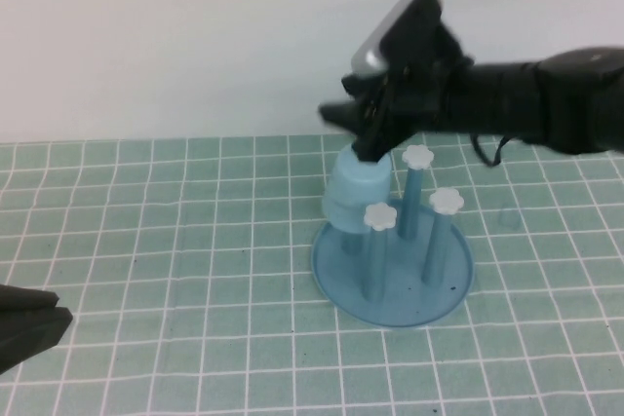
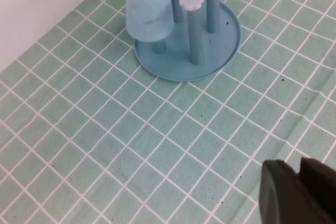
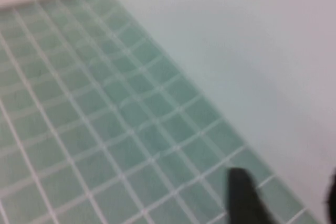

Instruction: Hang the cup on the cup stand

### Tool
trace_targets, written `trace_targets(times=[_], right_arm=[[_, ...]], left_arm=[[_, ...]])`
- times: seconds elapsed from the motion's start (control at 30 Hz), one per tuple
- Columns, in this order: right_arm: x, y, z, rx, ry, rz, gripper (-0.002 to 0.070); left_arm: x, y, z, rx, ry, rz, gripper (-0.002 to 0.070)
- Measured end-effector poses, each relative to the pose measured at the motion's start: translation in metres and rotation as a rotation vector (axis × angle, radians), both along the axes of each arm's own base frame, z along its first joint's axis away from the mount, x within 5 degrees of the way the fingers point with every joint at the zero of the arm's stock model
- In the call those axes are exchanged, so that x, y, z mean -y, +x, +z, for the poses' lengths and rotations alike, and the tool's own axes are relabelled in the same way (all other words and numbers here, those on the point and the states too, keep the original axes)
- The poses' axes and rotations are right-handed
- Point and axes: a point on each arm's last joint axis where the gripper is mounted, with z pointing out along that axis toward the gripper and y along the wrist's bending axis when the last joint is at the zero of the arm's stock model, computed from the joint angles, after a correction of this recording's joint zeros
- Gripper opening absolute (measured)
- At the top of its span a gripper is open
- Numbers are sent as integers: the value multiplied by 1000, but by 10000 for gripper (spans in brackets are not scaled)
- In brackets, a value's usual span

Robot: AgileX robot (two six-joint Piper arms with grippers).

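Right gripper [image 1: 375, 143] of mine hangs just above the cup [image 1: 358, 192], over the stand's far-left side; its jaws stand apart, as my wrist view shows one dark finger [image 3: 247, 195] at the frame's lower part and another at the edge with only mat between them, so nothing is in the grip. Whether a fingertip touches the cup's upturned bottom I cannot tell from the high view. Around the stand [image 1: 392, 260] lies only the green checked mat [image 1: 175, 241], with a pale wall behind. Three pegs with white flower knobs show bare: one at the front [image 1: 379, 216], one behind it [image 1: 417, 156], one to the right [image 1: 446, 202]. The cup, pale blue and smooth, sits mouth-down and slightly tilted over a fourth peg, its rim above the round blue dish. My right arm reaches in from the right, wrist bent down toward the cup. My left gripper [image 2: 296, 192] hangs high near the mat's front-left edge, well apart from the stand, its fingers closed.
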Motion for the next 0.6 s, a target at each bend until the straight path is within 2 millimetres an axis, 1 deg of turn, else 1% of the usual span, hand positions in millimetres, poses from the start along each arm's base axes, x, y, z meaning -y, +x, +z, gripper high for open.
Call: trace_targets(times=[0.03,0.1,0.13,0.2,0.23,0.3,0.37,0.4,0.43,0.5,0.6], right_arm=[[2,-3,12,11,19,-11,302],[8,-13,40,50,48,-25,143],[12,-19,55,77,60,-27,93],[20,-30,83,135,71,-37,43],[25,-38,98,164,82,-45,28],[38,-55,121,183,113,-67,12],[51,-76,141,210,122,-82,6],[58,-87,146,215,120,-91,5],[65,-99,148,218,115,-105,4],[78,-119,147,227,97,-137,2],[99,-153,134,219,99,-210,0]], left_arm=[[0,0,0,1,1,1,50],[-1,-2,1,7,1,1,50],[-2,-3,1,10,0,2,49],[-2,-3,1,14,4,4,38],[-3,-3,1,17,7,6,26],[-3,-3,1,22,9,9,12],[-3,-3,2,32,11,4,6],[-3,-2,2,41,12,1,4],[-3,-2,2,50,11,0,2],[-3,-1,3,65,10,-2,1],[-2,2,2,92,1,2,0]])
